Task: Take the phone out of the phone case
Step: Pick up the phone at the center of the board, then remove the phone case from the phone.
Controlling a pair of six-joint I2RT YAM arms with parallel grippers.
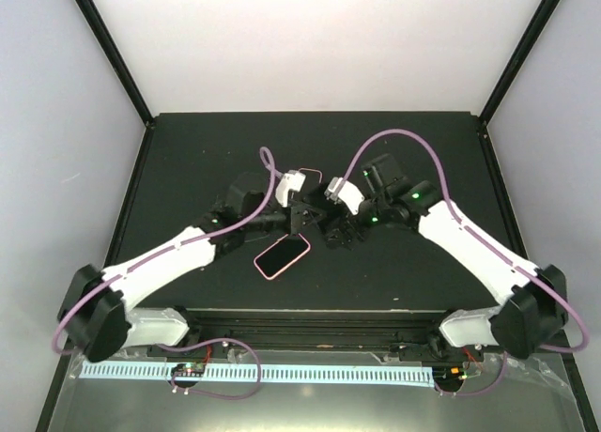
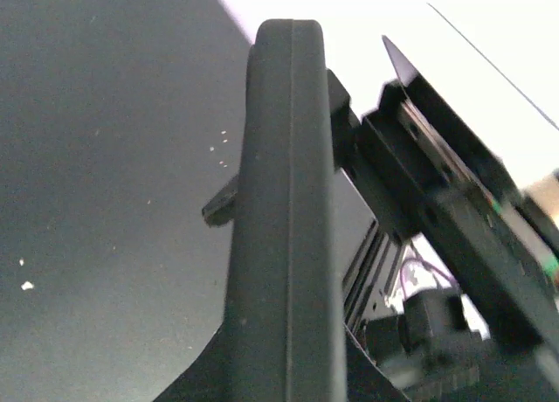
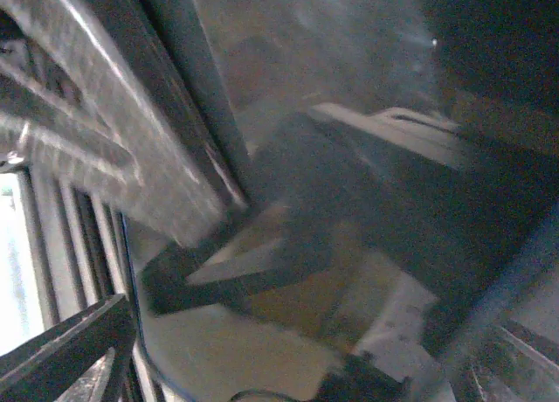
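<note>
Phone case [image 1: 292, 265], pink-rimmed, lies flat on the counter [image 1: 188, 169], near its middle and toward 7 o'clock from the spot where your two end effectors meet. The dark face inside the rim reads as the phone [image 1: 281, 256], seated and screen up. From overhead it might also be a bare dark lining, so treat the two as not yet parted.

Your left end effector [image 1: 299, 216] hangs just beside the case's far end, at about 1 o'clock from it. Its jaws are drawn narrow: the left wrist view shows one dark upright slab with a fine seam down it, which I take for a dark phone in its case, held edge-on between the fingers. You cannot tell whether the tip touches the rim.

Your right end effector [image 1: 335, 227] sits at 3 o'clock from the left one, almost nose to nose with it. Its wrist view is smeared and dim, so you cannot tell how wide its jaws stand.

Crowding both arms around the held phone makes sense. A soft rim peels most easily from a corner, and one arm has to pin the case while the other pries. The cased phone is already held up off the counter, so your next move probably means prying the case from it.
</note>
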